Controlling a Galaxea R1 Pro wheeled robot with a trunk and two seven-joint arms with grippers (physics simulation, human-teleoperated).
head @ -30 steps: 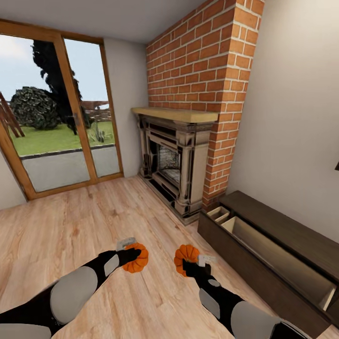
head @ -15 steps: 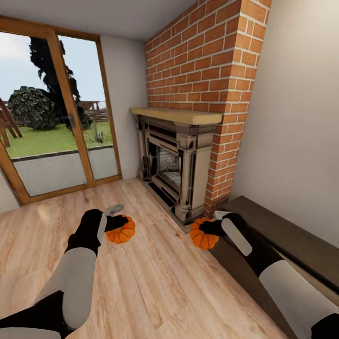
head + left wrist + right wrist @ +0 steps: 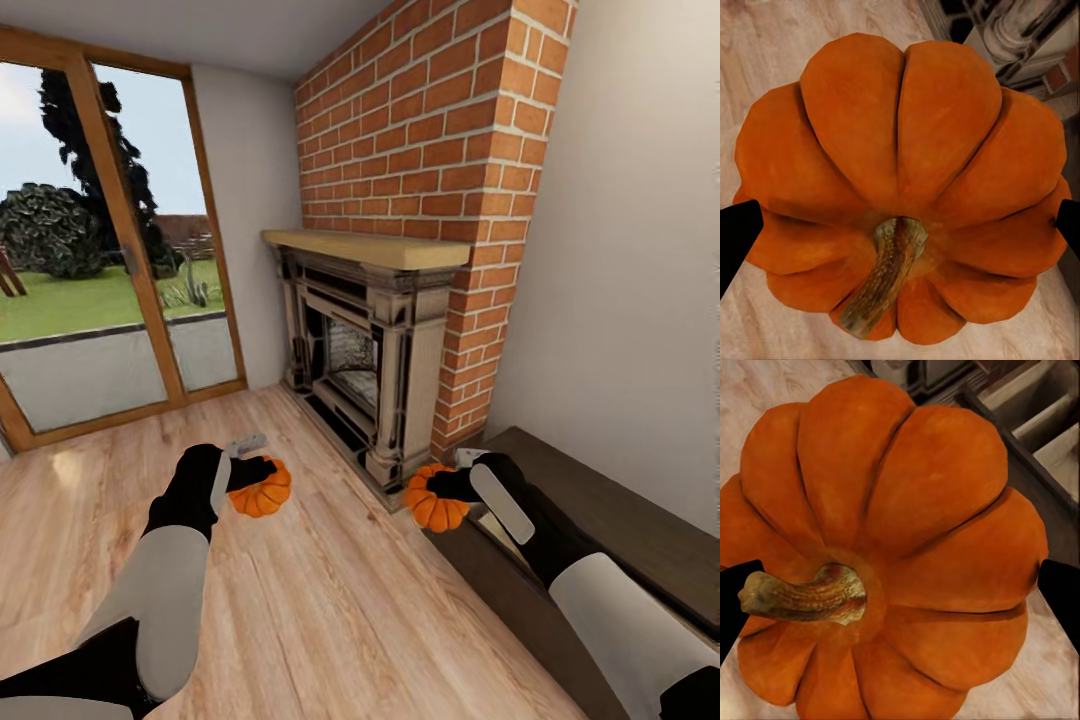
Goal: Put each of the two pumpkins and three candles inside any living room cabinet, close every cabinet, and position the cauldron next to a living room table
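Light wood plank floor [image 3: 300,600] runs across the room. The stone fireplace [image 3: 365,345] stands directly on it, its base flat on the planks at the foot of the red brick chimney [image 3: 430,140]. Just beside the fireplace, on the chimney's far side from the glass doors [image 3: 100,250], the long dark-brown cabinet [image 3: 600,520] sits on the floor against the wall. The doors' wooden frame meets the planks well apart from the fireplace.

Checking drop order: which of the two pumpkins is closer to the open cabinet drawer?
The pumpkin in the right tool, held at the cabinet's near end by its open drawer. The pumpkin in the left tool hangs over bare floor, farther off.
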